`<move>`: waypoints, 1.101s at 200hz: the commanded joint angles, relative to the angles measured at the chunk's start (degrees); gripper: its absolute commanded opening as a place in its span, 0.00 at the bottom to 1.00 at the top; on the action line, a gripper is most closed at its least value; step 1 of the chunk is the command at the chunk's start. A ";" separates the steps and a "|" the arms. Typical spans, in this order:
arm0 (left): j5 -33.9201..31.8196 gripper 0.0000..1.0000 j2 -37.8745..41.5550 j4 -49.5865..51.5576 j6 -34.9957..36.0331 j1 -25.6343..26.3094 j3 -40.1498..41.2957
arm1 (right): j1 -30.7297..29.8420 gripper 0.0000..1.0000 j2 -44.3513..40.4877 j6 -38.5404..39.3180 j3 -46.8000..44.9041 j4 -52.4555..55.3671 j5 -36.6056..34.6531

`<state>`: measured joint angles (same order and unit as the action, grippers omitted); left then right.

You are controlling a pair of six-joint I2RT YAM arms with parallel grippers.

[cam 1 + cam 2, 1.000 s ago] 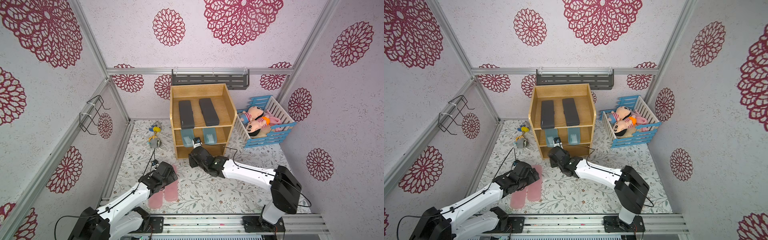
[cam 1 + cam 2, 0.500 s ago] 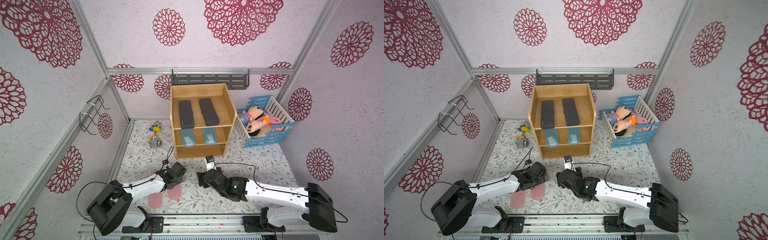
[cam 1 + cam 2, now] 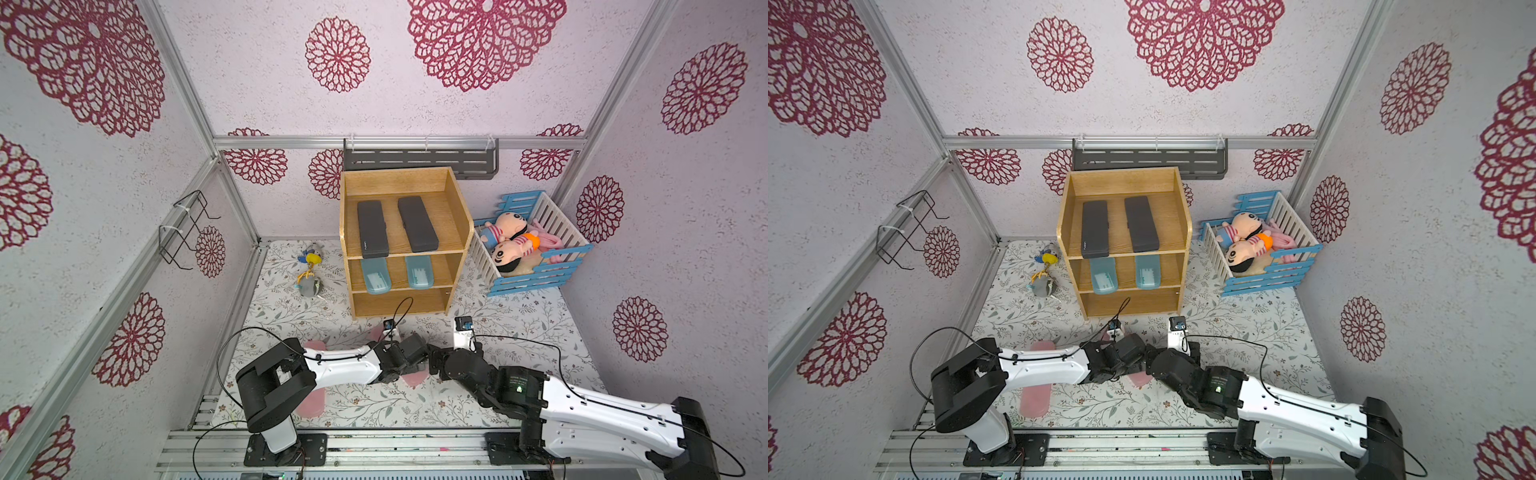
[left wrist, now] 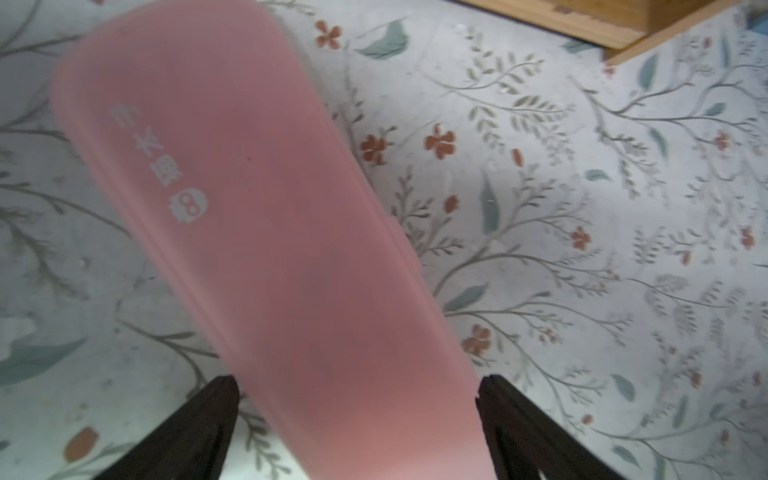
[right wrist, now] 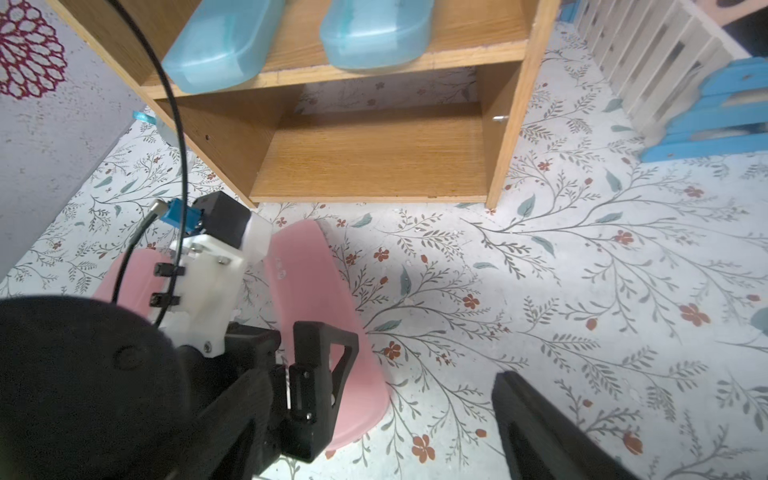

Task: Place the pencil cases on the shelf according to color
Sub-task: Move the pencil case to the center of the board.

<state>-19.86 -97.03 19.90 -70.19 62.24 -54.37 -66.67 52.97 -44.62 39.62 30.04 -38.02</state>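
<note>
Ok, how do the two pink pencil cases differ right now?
One pink case lies between the left gripper's open fingers; the other pink case lies free. The first one sits closer to the shelf and slanted; the other one lies straighter, by that arm's base. Both are frosted pink with rounded ends.

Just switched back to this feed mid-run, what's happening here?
The left gripper is open around one frosted pink pencil case, in front of the light-wood three-level shelf. The right gripper hangs open beside it. The second pink case lies on the floral mat. Two matte black cases sit on the top level, two translucent teal ones on the middle; the bottom level is bare.
</note>
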 commanded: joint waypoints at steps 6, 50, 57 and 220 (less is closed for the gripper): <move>-6.54 0.97 6.16 5.59 -2.18 1.05 1.15 | -0.28 0.96 -4.23 1.27 -0.90 0.48 -1.01; -12.82 0.97 24.63 15.03 -8.09 0.99 14.35 | 2.52 0.99 -2.25 8.24 -1.23 -3.29 6.59; -13.99 0.97 27.11 18.23 -9.46 0.72 15.45 | 3.57 0.99 -1.12 10.55 -1.74 -5.75 10.09; -10.54 0.97 48.96 22.76 -2.14 -19.93 31.17 | 11.67 0.99 38.42 30.11 7.73 -24.37 28.95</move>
<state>-30.83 -44.56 45.23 -75.20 44.12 -22.11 -55.37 90.17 -16.82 45.54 7.73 -9.08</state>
